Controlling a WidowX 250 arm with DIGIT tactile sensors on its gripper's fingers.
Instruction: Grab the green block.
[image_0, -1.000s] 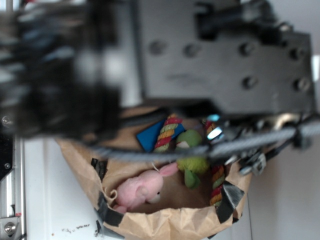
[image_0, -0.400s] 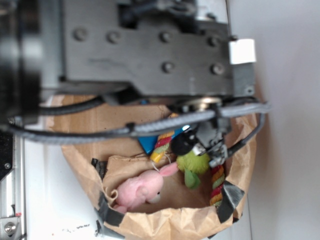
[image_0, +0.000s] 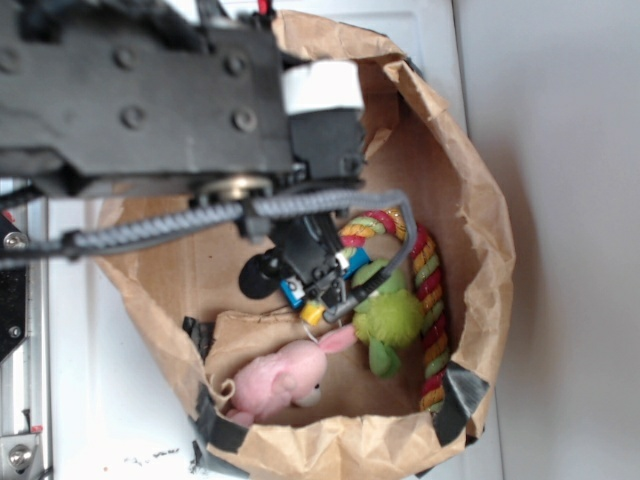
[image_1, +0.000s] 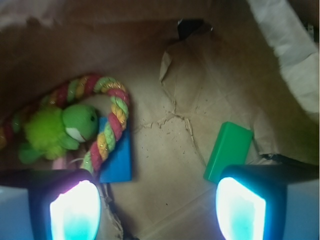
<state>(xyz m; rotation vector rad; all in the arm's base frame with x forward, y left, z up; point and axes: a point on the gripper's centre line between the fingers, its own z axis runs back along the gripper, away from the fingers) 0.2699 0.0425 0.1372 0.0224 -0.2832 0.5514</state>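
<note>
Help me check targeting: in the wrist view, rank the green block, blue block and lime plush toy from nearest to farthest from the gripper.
Gripper at the bottom edge, fingers spread.
1. Green block: right side, just above the right finger.
2. Blue block: left of centre, partly under the rope toy; close to the block's rank.
3. Lime plush toy: far left.

Robot arm (image_0: 140, 95): flat black housing plates fastened with round dark screws, a white collar (image_0: 320, 88) at one end and a brass-coloured ring beneath. A grey braided cable (image_0: 170, 228) runs along the underside. End effector (image_1: 160, 210): two black-framed fingers (image_1: 75, 210) with pale, cyan-glowing pads.
</note>
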